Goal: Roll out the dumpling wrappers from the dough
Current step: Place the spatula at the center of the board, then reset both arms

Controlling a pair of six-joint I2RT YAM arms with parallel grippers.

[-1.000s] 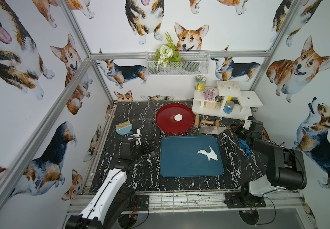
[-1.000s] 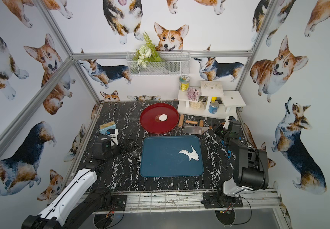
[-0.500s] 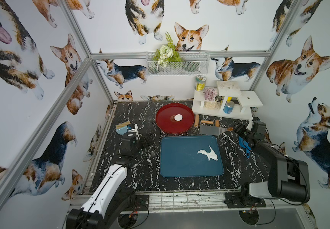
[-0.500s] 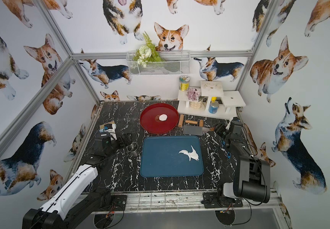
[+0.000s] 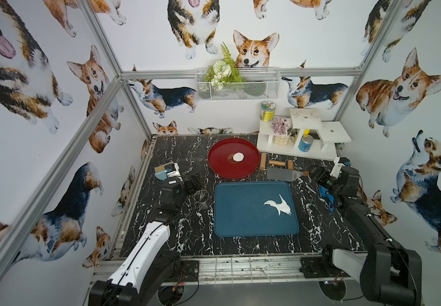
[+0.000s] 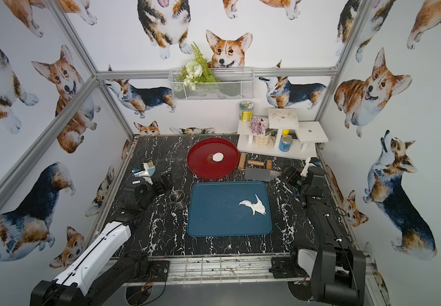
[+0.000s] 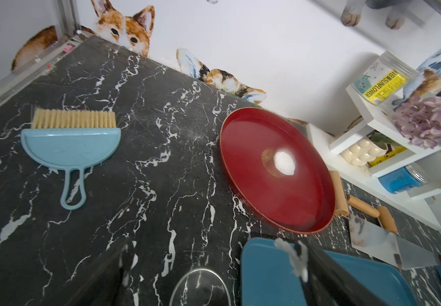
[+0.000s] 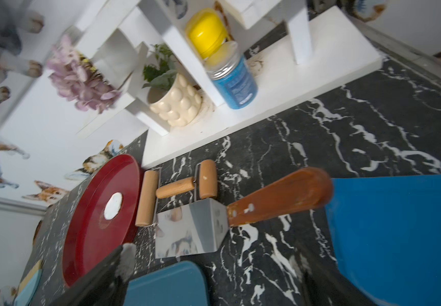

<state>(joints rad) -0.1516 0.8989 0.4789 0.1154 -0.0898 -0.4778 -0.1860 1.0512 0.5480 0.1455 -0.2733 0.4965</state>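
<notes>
One small round white dumpling wrapper (image 5: 238, 157) (image 6: 217, 156) (image 7: 284, 163) (image 8: 113, 205) lies in the middle of the red plate (image 5: 219, 161). The dough (image 5: 279, 205) (image 6: 254, 206), a ragged white scrap, rests on the right half of the blue tray (image 5: 240, 225). My left gripper (image 5: 194, 182) (image 7: 214, 267) stands open left of the tray over a metal ring cutter (image 5: 201, 196), with dough crumbs stuck to one finger (image 7: 297, 261). My right gripper (image 5: 317, 173) (image 8: 214, 265) is open and empty just behind the wooden handle (image 8: 280, 196) of the steel scraper (image 5: 283, 173).
A wooden roller (image 5: 275, 164) (image 8: 177, 190) lies between plate and scraper. At the back right stands a white shelf (image 5: 293, 148) with jars and a plant pot. A blue dustpan with brush (image 5: 165, 171) (image 7: 69, 148) sits far left. Beside my right arm lies a blue plastic piece (image 5: 325, 196).
My right gripper has opened and let go of the scraper, which now lies on the table by the roller; the arm drew back slightly. The left gripper rose a little, away from the tray.
</notes>
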